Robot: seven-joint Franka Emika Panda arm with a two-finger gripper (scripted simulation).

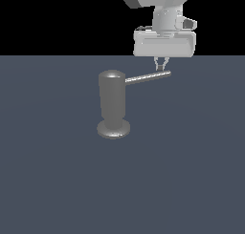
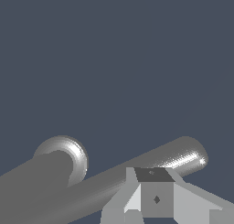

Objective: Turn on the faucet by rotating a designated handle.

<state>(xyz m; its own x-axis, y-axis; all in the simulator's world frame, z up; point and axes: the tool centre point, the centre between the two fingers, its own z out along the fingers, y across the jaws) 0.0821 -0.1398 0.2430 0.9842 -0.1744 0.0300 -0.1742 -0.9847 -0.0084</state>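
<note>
Faucet [image 1: 113, 104] upright on floor [image 1: 57, 180]; handle [image 1: 148, 77] juts sideways from its top; gripper [image 1: 161, 66] above handle's end, fingers pressed together.

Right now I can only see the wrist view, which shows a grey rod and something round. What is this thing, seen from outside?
Observer: It is a small faucet. It is an upright cylinder standing on a flared round base, and your rod is its handle, sticking out sideways near the top.
Operator: And where is the tool compared with that handle?
Observer: The tool hangs straight down over the handle's free end, on the exterior view's right. Its fingers are drawn together, with the tips right at the rod. I cannot tell whether they touch it.
</note>
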